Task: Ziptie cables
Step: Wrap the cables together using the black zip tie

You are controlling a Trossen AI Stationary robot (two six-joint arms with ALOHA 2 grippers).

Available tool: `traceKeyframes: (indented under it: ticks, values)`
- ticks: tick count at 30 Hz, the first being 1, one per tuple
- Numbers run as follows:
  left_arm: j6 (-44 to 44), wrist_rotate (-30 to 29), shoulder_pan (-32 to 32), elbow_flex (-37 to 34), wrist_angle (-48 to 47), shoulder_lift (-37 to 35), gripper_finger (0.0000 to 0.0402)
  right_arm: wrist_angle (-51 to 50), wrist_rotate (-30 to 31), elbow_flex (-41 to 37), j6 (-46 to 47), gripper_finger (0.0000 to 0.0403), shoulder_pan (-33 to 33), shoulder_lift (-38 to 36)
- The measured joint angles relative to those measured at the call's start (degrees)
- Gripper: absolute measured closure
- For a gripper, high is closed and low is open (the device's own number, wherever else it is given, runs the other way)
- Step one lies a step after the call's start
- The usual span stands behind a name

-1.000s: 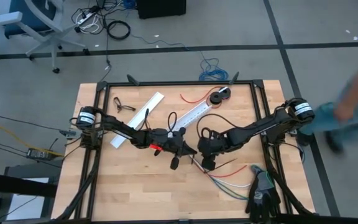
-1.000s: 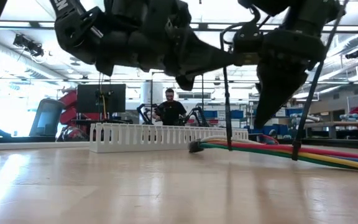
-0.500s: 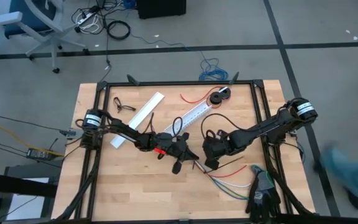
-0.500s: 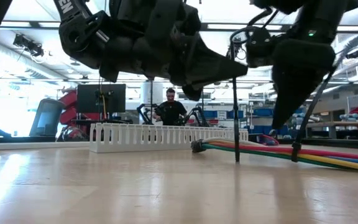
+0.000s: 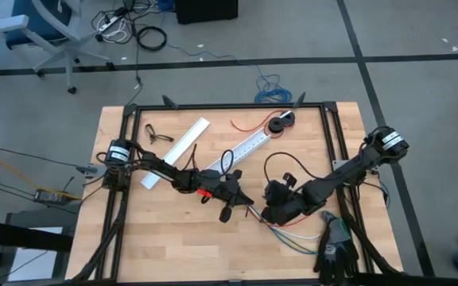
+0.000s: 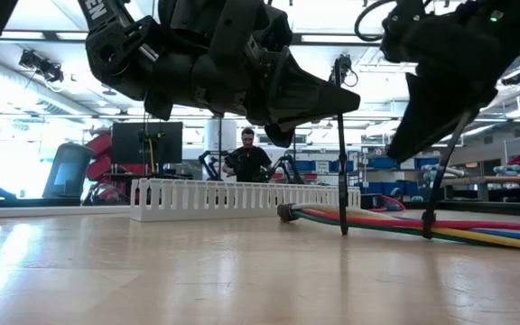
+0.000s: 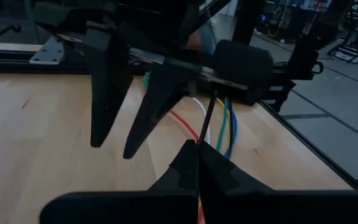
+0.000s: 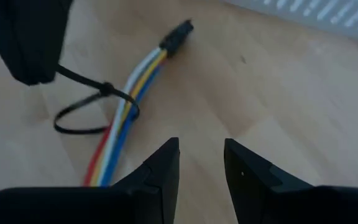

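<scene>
Left gripper: left gripper [image 7: 198, 163] is hovering near the table's middle, fingers pressed together and pinching the tail of a thin black zip tie [image 8: 86, 106].
Right gripper: right gripper [image 8: 201, 163] is sitting just at 3 o'clock of the left one in the high view, over the cables; its fingers [image 8: 163, 165] are standing slightly apart, holding nothing.
Cables: cables [image 8: 126, 115] are lying on the wooden table [image 5: 165, 246] at about 5 o'clock from its centre; white, yellow, orange, red and blue strands are running side by side into one short black-sleeved end [image 8: 176, 35], then fanning out in curves toward the table's 5 o'clock corner.
Zip tie: it is forming a loose loop around the bunch, a little back from the black end.
Low view: cables [image 6: 404, 219] are resting flat on the wood, with a black strip standing upright at their sleeved end.
</scene>
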Motion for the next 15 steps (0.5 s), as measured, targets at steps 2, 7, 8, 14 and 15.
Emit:
traceKeyframes:
  ticks: [2,7,8,14,15]
  values:
    - [0.0,0.0,0.0,0.0,0.0,0.0,0.0401,3.5,1.5,-0.6,-0.8,0.0291,0.2,0.3]
    - [0.1,0.0,0.0,0.0,0.2,0.0,0.0401,10.2,6.9,-2.6,-1.1,0.0291,1.2,0.5]
    - [0.1,0.0,0.0,0.0,0.2,0.0,0.0401,11.9,7.4,-3.3,-1.1,0.0291,1.2,0.5]
    - [0.4,0.0,0.1,0.0,0.1,0.0,0.0401,22.0,7.4,-7.3,-2.1,0.0291,1.5,0.6]
    - [0.4,0.0,0.3,0.0,0.2,0.0,0.0401,23.4,7.4,-7.7,-2.6,0.0291,1.6,0.6]
